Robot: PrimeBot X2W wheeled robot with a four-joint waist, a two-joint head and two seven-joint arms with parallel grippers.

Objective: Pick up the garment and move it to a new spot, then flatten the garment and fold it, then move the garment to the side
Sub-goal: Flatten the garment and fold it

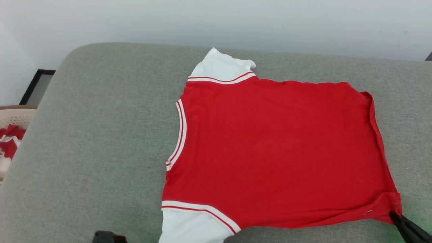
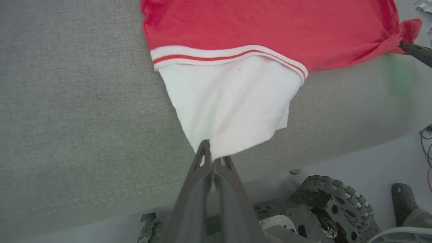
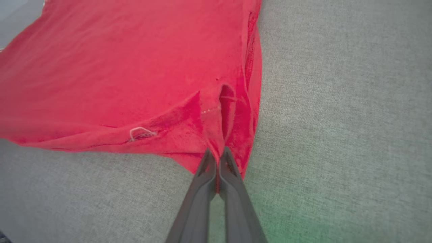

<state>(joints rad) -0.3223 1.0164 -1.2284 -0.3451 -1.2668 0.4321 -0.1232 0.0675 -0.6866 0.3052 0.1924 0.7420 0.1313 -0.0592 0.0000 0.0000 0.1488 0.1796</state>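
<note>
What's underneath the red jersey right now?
The red jersey lies spread on a grey upholstered cushion, which shows around it. Its underside and anything beneath the cloth are covered.

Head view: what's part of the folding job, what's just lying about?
Job: garment; left end effector pinching its white sleeve; right end effector pinching its red hem corner; grey cushion under it.
Lying about: beige basket holding red cloth; black frame nearby.
</note>
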